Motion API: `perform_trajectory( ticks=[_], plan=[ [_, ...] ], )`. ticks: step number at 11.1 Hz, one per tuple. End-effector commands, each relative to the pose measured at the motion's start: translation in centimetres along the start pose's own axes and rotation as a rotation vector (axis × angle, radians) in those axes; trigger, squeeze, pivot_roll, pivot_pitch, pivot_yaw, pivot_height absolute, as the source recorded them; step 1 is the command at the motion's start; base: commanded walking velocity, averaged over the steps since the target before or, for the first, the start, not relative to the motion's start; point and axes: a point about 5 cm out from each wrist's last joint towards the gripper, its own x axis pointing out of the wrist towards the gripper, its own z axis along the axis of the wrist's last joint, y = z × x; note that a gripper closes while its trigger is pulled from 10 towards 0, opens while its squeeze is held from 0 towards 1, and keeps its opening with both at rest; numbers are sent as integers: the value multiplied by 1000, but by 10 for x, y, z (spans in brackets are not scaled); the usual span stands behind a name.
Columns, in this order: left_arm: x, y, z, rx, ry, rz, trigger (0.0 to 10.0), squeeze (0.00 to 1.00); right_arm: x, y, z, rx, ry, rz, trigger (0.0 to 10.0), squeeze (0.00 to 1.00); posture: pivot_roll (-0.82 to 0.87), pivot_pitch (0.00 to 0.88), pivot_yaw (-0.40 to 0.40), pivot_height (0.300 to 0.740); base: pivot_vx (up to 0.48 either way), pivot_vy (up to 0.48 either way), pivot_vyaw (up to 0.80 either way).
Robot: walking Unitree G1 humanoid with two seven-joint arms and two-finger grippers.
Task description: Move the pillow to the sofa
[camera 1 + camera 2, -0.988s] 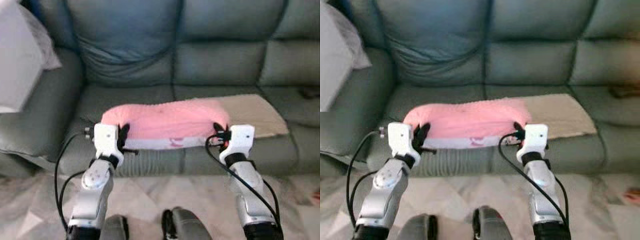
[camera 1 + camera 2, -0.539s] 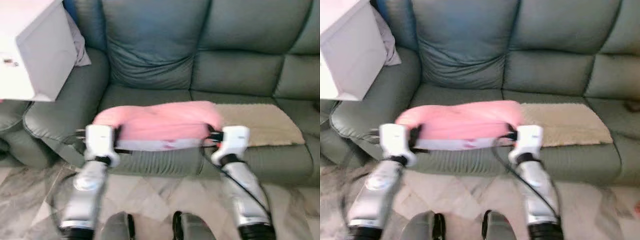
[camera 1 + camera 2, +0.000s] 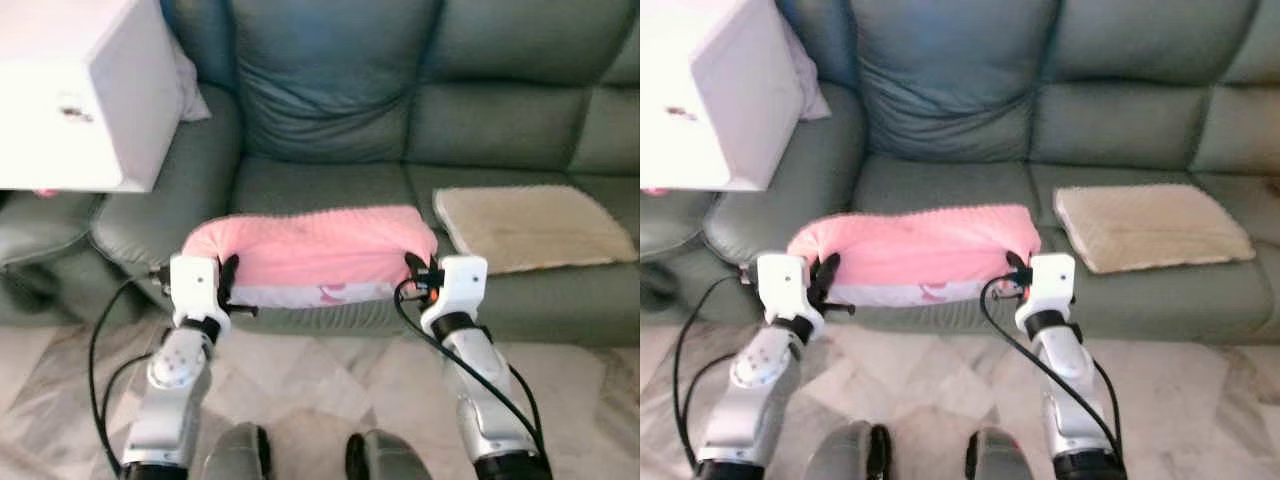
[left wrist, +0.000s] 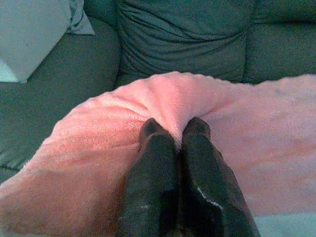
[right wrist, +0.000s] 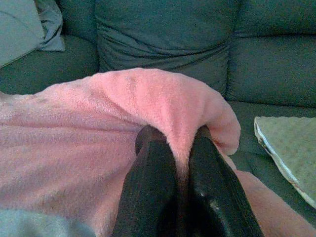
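Note:
A fluffy pink pillow (image 3: 312, 248) with a white underside hangs between my two grippers, in front of the grey-green sofa (image 3: 330, 120) and level with its seat edge. My left gripper (image 3: 226, 276) is shut on the pillow's left end; in the left wrist view its black fingers (image 4: 163, 148) pinch a fold of pink fabric (image 4: 173, 98). My right gripper (image 3: 412, 268) is shut on the pillow's right end, and the right wrist view shows its fingers (image 5: 168, 153) clamped on the pink plush (image 5: 98, 128).
A beige cushion (image 3: 530, 226) lies on the sofa seat to the right. A large white box (image 3: 80, 90) stands at the left by the armrest (image 3: 160, 200), with pale cloth (image 3: 190, 90) behind it. Marble floor (image 3: 320, 390) lies below, my feet at the bottom.
The view has swung left and pulled back, bringing more of the white box into sight. The pillow stays held in both grippers and now sits left of the beige cushion, no longer overlapping it.

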Motion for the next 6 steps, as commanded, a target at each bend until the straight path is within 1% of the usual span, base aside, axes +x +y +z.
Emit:
perform_trajectory(
  ticks=[1,2,3,4,6],
  plan=[
    [-1,-3,7,8,-40,-13,10000,0,-3,-6,3,-8,-11,-20,10000,0,-50,159,-45,740,0,0,0],
    [-1,-3,8,4,-46,-19,10000,0,-4,-5,2,-4,-7,-19,10000,0,-49,158,-46,740,0,0,0],
    [-2,-3,9,3,-50,-25,10000,0,-3,-5,2,-2,-5,-20,10000,0,-49,157,-44,740,251,0,-594],
    [-1,-4,10,3,-52,-28,10000,0,-1,-6,3,-7,-7,-22,10000,0,-49,157,-43,740,281,0,-800],
    [0,-4,11,1,-55,-29,10000,0,-1,-7,4,-11,-14,-24,10000,0,-49,156,-39,740,287,0,0]
  ],
)
